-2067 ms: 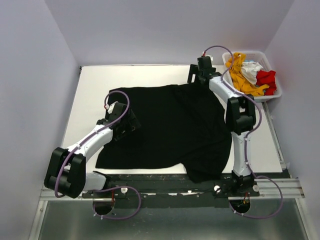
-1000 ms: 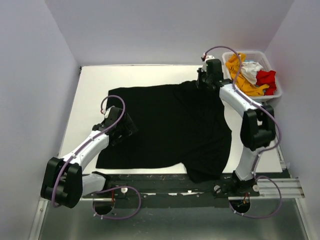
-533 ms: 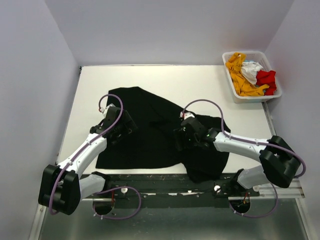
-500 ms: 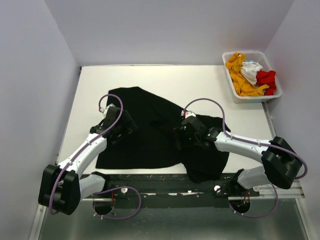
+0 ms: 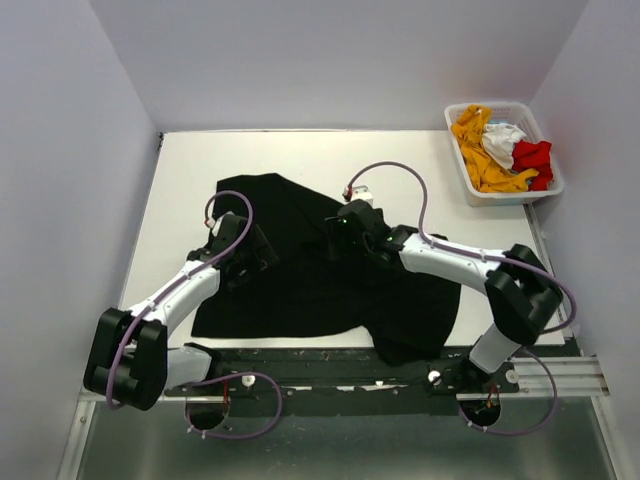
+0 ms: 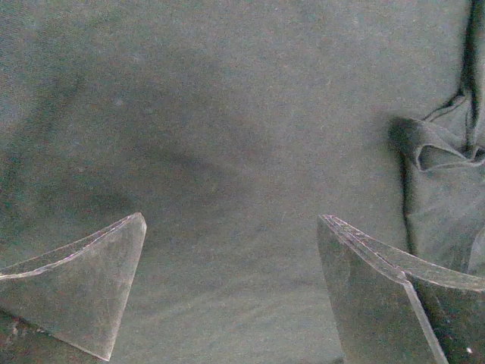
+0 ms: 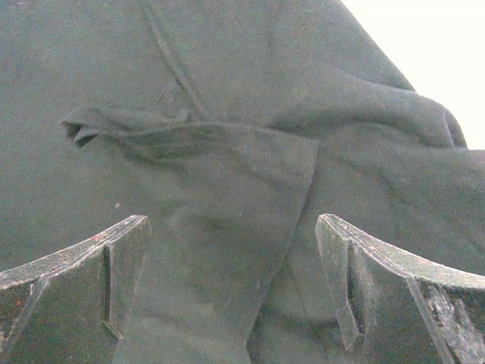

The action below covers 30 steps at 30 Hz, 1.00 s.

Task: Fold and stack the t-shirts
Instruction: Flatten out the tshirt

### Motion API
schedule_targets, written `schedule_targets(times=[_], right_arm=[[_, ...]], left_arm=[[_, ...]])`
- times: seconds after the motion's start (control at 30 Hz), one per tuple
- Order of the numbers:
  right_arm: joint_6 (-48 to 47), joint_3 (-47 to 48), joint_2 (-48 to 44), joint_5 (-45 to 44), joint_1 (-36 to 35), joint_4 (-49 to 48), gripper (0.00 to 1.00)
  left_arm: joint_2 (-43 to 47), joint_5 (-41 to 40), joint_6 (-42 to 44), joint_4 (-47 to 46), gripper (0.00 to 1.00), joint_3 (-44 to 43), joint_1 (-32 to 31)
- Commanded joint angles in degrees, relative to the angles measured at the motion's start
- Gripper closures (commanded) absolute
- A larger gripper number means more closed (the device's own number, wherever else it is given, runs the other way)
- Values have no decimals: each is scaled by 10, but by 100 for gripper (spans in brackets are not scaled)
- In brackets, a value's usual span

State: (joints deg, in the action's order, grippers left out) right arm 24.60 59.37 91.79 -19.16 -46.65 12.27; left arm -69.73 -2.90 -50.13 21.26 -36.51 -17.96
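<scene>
Right gripper (image 5: 345, 232), top view: you see it low over the middle of the black t-shirt (image 5: 290, 295). The left gripper (image 5: 245, 255) is over the shirt's left part. The shirt lies on the table (image 5: 200, 165) with its far-right part folded in toward the centre and its edges uneven. The orange-yellow shirt (image 5: 476, 150), white shirt (image 5: 503, 140) and red shirt (image 5: 532, 156) lie heaped in the basket (image 5: 505, 195). No stack anywhere.

Left wrist view: fingers (image 6: 83, 296) spread wide with nothing between them. Flat black cloth below, a crumple at right.

Right wrist view: fingers (image 7: 76, 288) spread wide and empty, over a turned-in flap.

Your progress reads as early: one rough fold, three shirts untouched.
</scene>
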Motion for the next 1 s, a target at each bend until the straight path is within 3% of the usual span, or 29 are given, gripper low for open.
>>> schedule_targets(times=[0.0,0.13,0.33,0.7,0.97], right_arm=[[32,48,60,-5,32,28,0],[78,37,80,57,77,4,3],[67,15,93,152,115,-77,11],[61,35,147,162,120,-88,22],[50,27,139,207,120,-99,39]], left_arm=[[-17,18,4,-20,1,10,3],[-29,22,4,-23,1,11,3],[-38,24,5,-27,1,12,3],[-42,26,6,-27,1,12,3],[-43,27,6,-27,1,11,3]])
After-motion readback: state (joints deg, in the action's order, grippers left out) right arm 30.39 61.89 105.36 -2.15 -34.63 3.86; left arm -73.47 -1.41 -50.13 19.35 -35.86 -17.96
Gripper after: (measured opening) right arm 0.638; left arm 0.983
